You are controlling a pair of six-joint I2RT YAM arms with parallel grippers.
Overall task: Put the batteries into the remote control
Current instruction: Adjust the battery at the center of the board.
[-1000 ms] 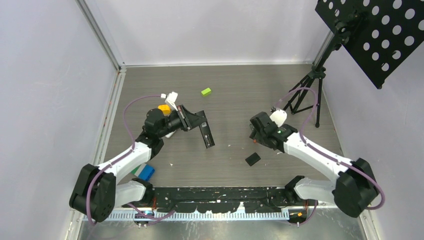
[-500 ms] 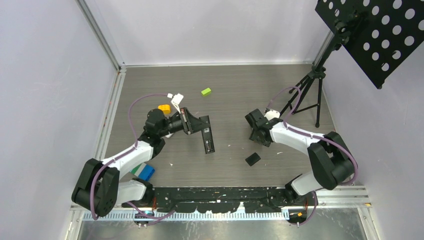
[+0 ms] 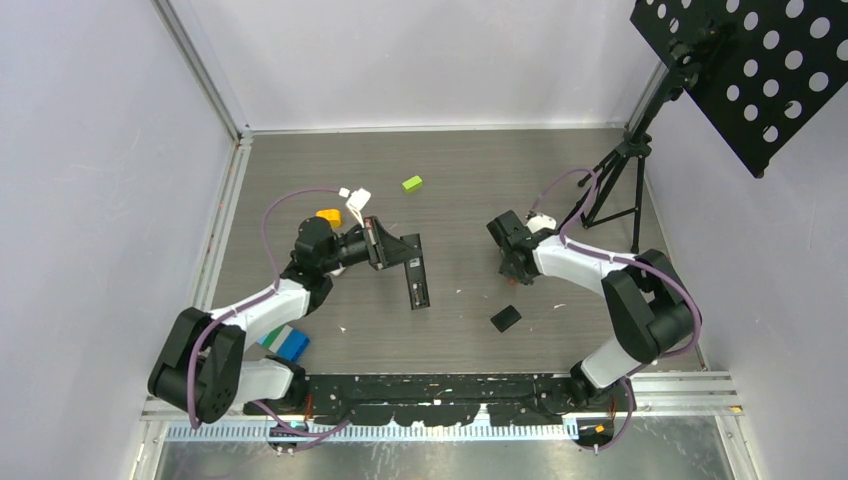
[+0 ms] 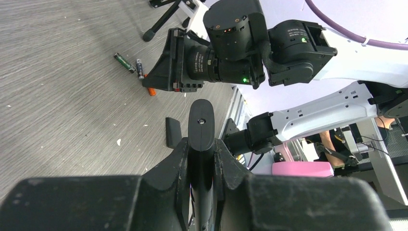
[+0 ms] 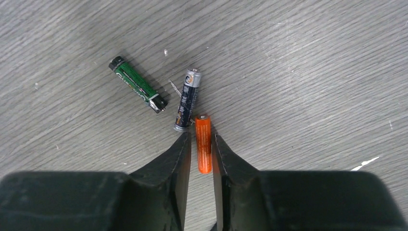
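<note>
**Remote gripped at left, orange cell between right fingers**
The left end effector (image 4: 200, 144) clamps the remote control (image 4: 200, 120) by its sides. On the surface (image 5: 288, 72), the green battery (image 5: 137, 84) and dark battery (image 5: 187, 101) lie loose, while the right end effector (image 5: 201, 139) closes around the orange battery (image 5: 203, 149). The cells are likely light, rigid, slick and rolling: grip mid-barrel.

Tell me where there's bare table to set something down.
Free: the grey wood table between the black remote control and the right gripper, and the far strip right of the green block. Crowded: the small cylindrical batteries under that gripper.
</note>
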